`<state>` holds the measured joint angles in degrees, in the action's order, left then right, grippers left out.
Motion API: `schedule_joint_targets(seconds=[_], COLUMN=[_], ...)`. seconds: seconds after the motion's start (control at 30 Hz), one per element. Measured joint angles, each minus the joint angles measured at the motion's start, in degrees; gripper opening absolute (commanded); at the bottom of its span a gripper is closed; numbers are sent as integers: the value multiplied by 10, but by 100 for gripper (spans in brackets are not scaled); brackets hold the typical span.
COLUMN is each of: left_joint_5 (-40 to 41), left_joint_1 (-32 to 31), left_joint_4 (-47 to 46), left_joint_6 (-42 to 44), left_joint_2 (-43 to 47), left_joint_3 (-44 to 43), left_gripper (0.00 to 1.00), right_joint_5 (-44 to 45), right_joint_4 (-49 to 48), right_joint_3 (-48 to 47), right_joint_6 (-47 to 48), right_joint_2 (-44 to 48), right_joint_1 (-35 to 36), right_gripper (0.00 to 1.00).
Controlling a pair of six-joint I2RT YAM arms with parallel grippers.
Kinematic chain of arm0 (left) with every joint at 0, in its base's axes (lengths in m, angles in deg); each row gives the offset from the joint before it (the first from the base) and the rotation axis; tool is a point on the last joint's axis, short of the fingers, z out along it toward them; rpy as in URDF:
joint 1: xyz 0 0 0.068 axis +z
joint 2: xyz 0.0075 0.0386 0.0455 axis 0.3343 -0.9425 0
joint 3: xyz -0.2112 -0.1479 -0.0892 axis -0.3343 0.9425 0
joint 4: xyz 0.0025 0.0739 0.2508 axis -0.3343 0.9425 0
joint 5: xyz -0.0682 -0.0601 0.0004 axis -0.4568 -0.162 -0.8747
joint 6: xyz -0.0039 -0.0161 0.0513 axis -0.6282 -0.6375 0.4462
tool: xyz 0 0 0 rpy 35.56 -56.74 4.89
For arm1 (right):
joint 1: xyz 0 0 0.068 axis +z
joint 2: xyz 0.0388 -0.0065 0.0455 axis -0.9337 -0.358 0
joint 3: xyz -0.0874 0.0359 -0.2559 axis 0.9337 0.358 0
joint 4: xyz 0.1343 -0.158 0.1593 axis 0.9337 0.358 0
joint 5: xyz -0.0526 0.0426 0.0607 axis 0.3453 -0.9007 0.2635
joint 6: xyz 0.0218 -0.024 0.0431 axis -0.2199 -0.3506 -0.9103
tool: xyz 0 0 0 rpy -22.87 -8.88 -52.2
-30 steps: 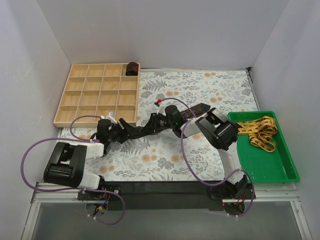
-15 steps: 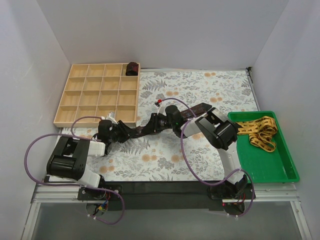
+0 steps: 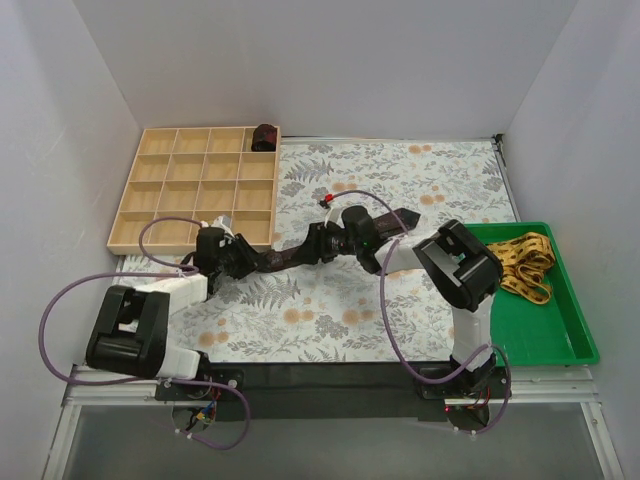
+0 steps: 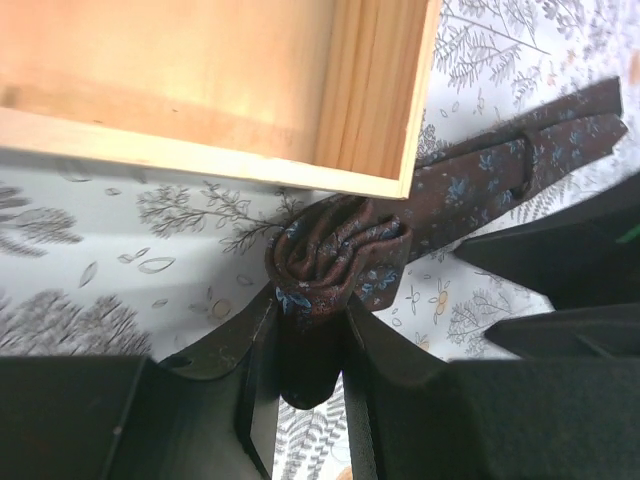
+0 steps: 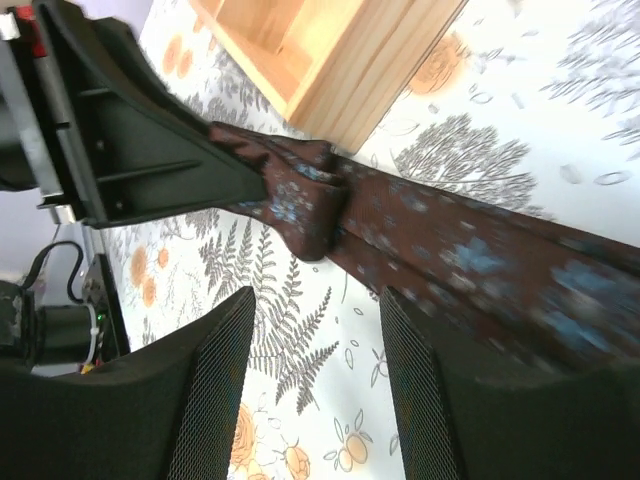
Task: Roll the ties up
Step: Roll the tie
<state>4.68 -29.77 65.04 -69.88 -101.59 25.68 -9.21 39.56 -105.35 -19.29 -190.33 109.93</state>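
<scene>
Left hand point(image 4: 305, 325) is pinched on the half-rolled end of the maroon tie point(image 4: 345, 250), blue-flecked fabric, jammed right by the corner of the wooden tray point(image 4: 385, 110) at its 12 o'clock. Right hand point(image 5: 315, 300) is spread with nothing between its fingers, just over the tie's flat stretch, floral worktop point(image 5: 560, 110) open toward 6 o'clock.

Spread across the tabletop, a white cloth printed with grey ferns and orange flowers point(image 3: 400, 180). Resting on its far left corner, a light wooden tray divided into a grid of square compartments point(image 3: 197, 182). At the cloth's near right edge, a shallow green plastic tray point(image 3: 560, 345). Behind and to both sides, plain white walls point(image 3: 330, 60)
</scene>
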Motion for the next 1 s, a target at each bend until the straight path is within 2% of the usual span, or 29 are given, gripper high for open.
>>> schedule_joint_targets(seconds=[0.2,0.5,0.7,0.87,1.0], left_joint_5=[62,122,142,152,161], left_joint_1=[0,0,0,0,0], left_joint_4=[203,392,442,455,459], left_joint_6=[67,159,183,190,192], left_joint_2=[113,142,150,151,151], left_joint_3=[-60,-92,-98,-103,-109], left_gripper=[0,0,0,0,0], right_joint_5=[66,180,196,198,198], right_joint_4=[83,206,237,240,241], right_joint_3=[5,3,-19,-39,-52], right_joint_6=[88,185,212,229,237], right_joint_2=[75,92,88,76,65], right_joint_1=[-9,-9,-8,1,14], right_gripper=[47,45,42,36,36])
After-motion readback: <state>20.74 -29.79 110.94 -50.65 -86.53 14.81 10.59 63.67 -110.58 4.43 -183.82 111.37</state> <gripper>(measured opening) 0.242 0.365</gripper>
